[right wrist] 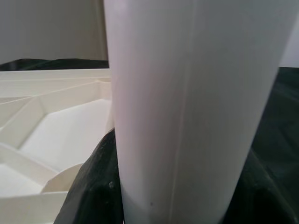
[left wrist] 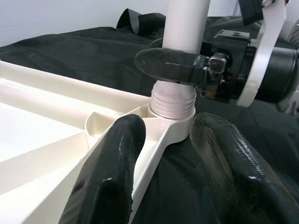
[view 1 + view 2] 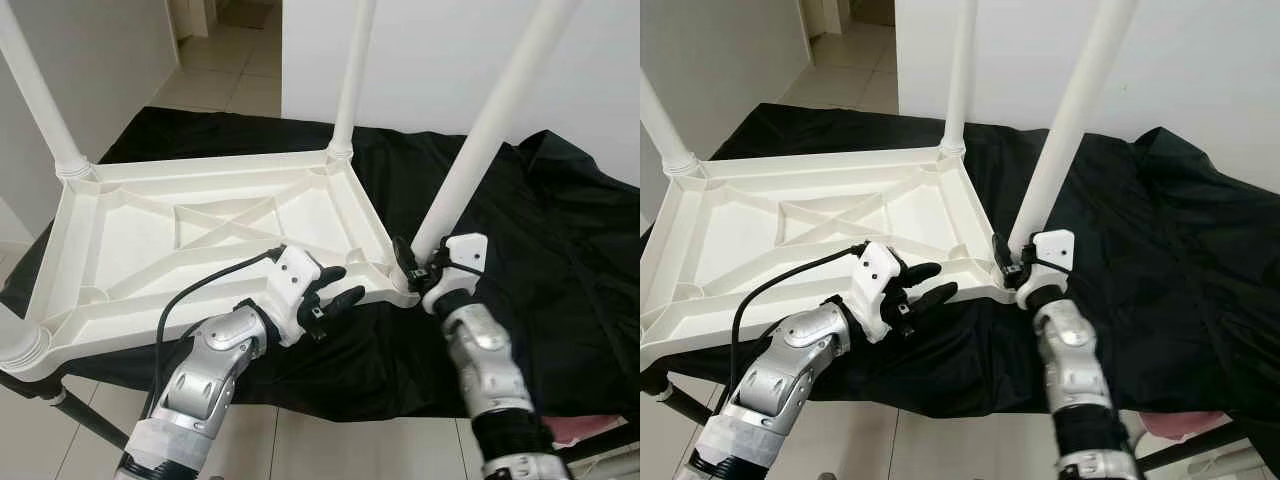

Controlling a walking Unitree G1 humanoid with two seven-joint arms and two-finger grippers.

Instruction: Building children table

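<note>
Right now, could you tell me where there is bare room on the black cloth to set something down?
Free: the black cloth right of the leg held by the right gripper. Crowded: the near corner of the upturned tabletop, with the left gripper beside it.

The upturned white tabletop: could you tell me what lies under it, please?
A black cloth lies under the tabletop and spreads past it. What supports the cloth is mostly covered.

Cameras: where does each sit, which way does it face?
Eye views: head, looking down at upturned tabletop on black cloth; both arms show.
Left wrist view: along left tool, open beside the tabletop's rim, facing the corner socket.
Right wrist view: along right tool, closed around leg.
Shared: that leg.
</note>
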